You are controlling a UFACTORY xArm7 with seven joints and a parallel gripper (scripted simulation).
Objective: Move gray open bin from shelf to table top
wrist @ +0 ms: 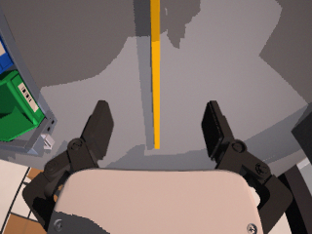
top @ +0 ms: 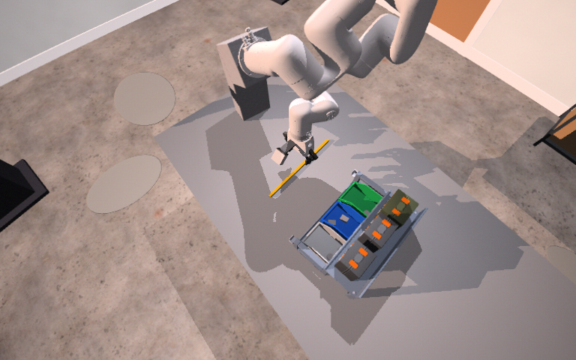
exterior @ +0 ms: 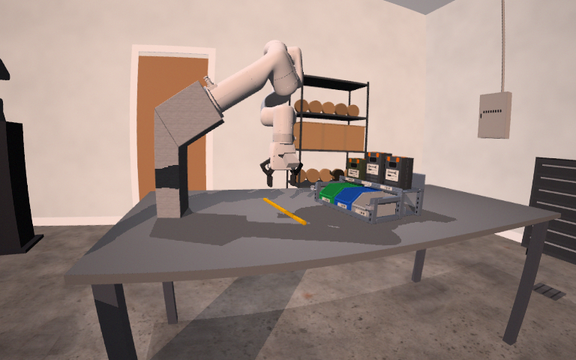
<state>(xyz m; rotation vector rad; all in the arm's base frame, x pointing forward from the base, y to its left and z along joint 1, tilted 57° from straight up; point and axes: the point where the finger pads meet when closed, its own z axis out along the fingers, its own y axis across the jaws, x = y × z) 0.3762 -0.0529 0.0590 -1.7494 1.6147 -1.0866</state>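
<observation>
The gray open bin (top: pixel 318 241) (exterior: pixel 361 204) sits at one end of the low front tier of the gray metal shelf (top: pixel 307 256) (exterior: pixel 373 213) (wrist: pixel 24 65). A faint rounded shape shows inside it; its parts are unclear. The blue bin (top: pixel 350 229) (exterior: pixel 350 197) (wrist: pixel 4 59) sits beside it in the middle. The green bin (top: pixel 361 198) (exterior: pixel 335 192) (wrist: pixel 19 118) is at the other end. The bins look level, labeled fronts outward. My gripper (top: pixel 299 149) (exterior: pixel 281 181) (wrist: pixel 157 112) is open and empty, pointing down above the table, away from the shelf on the green bin's side.
A long yellow bar (top: pixel 289 177) (exterior: pixel 284 211) (wrist: pixel 155 73) lies below my gripper, between the robot's pedestal (top: pixel 255 100) (exterior: pixel 167 148) and the shelf. Three upright cases (top: pixel 356 262) (exterior: pixel 398 172) with orange latches stand on the shelf's higher rear tier.
</observation>
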